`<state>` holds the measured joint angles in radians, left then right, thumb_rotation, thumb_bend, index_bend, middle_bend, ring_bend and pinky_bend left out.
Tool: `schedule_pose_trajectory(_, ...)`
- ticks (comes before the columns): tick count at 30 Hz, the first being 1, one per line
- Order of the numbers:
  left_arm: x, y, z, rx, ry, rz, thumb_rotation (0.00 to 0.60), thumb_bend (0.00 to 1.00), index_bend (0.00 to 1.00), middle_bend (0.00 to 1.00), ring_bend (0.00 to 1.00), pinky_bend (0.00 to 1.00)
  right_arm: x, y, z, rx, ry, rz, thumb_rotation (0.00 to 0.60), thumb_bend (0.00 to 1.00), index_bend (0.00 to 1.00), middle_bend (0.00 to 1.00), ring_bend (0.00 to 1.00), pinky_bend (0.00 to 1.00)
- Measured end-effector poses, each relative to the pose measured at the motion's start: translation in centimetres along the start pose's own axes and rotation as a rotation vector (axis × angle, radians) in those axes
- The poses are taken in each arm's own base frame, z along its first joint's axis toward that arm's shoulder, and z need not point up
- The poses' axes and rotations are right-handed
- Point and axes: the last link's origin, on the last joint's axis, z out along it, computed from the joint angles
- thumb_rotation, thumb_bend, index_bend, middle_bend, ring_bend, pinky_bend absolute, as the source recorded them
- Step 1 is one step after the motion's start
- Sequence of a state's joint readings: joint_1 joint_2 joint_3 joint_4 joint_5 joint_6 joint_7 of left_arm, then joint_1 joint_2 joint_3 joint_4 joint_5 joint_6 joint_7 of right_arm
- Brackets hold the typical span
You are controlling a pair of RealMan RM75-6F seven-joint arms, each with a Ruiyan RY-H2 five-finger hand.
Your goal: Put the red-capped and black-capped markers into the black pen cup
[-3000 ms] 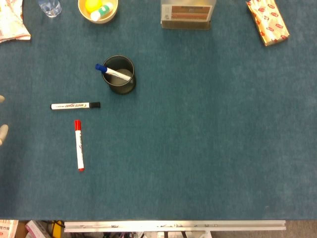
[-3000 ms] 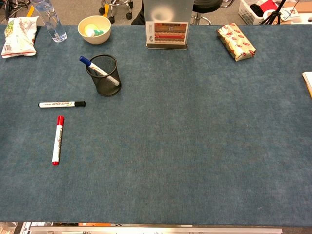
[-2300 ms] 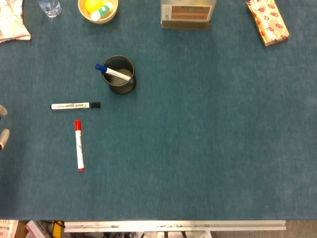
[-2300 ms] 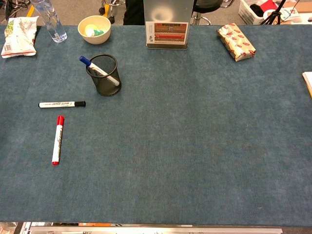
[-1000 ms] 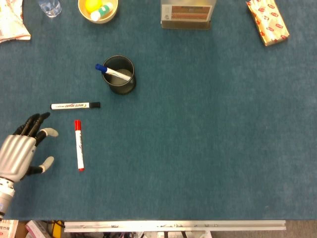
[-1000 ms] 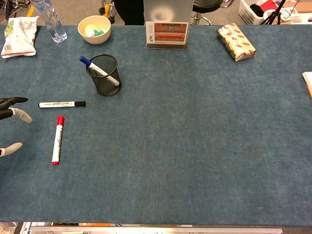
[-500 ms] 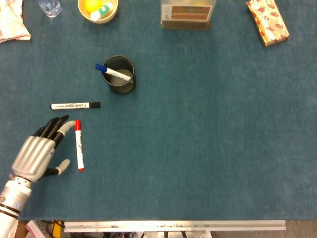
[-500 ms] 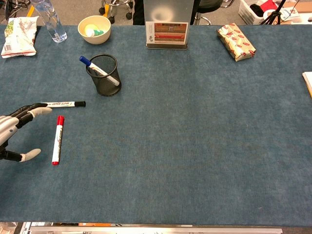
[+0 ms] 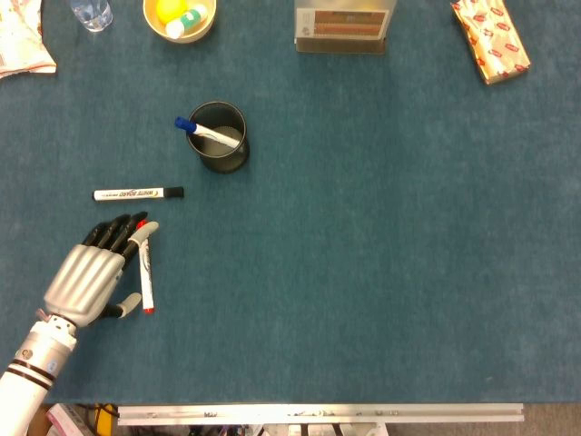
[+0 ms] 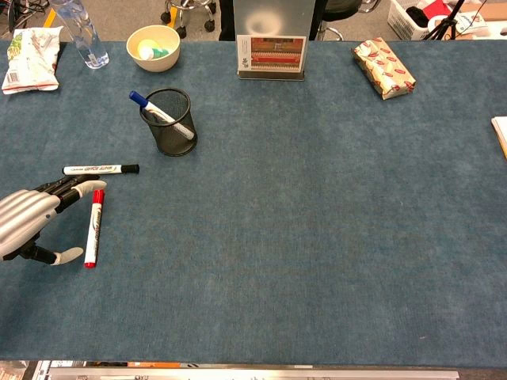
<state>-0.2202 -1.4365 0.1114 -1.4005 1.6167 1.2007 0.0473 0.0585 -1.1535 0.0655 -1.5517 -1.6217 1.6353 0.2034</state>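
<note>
Left hand (image 9: 88, 277) is sliding in from table edge, fingers spread, now bracketing the red-capped marker (image 10: 93, 227), nothing pinched yet, so pickup toward black pen cup (image 9: 219, 136) is starting.

Landmark: black pen cup (image 9: 219, 136), upright on the blue table (image 9: 381, 272).

- Right of and in front of the cup: wide bare cloth, open for passage.
- Inside the cup: blue-capped marker (image 9: 205, 133), leaning out over the left rim, narrowing the opening.
- Left front of the cup: black-capped marker (image 9: 138, 193) lying flat; beyond it, red-capped marker (image 9: 143, 270) with left hand (image 9: 91, 274) spread over it.
- Behind the cup: bowl (image 9: 180, 19), card stand (image 9: 344, 25), well apart.
</note>
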Motion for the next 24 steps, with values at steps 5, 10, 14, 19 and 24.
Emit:
schedule_pose_trajectory(5,0.05,0.04,0.09,0.000,0.008,0.002,0.600,0.23,0.00,0.00,0.00,0.09,-0.06,-0.02,0.01,-0.001,-0.005,-0.002,0.600,0.00,0.24,0.26,0.17,0.41)
schedule_pose_trajectory(10,-0.10,0.06,0.06,0.002,-0.001,0.009,0.600,0.22,0.00,0.00,0.00,0.09,-0.11,-0.05,-0.02,-0.001,-0.008,-0.004,0.600,0.00,0.24,0.26,0.17,0.41)
schedule_pose_trajectory(14,-0.17,0.09,0.08,0.000,-0.008,0.010,0.600,0.23,0.00,0.00,0.00,0.09,-0.12,-0.02,0.02,-0.003,-0.009,-0.004,0.600,0.00,0.24,0.26,0.17,0.41)
schedule_pose_trajectory(19,-0.31,0.31,0.20,-0.006,-0.013,0.005,0.600,0.23,0.00,0.00,0.00,0.09,-0.12,0.02,0.04,-0.004,-0.011,-0.005,0.600,0.00,0.24,0.26,0.17,0.41)
schedule_pose_trajectory(24,-0.58,0.64,0.56,-0.015,-0.024,0.003,0.600,0.23,0.00,0.00,0.00,0.09,-0.10,0.00,0.05,-0.003,-0.011,-0.005,0.600,0.00,0.24,0.26,0.17,0.41)
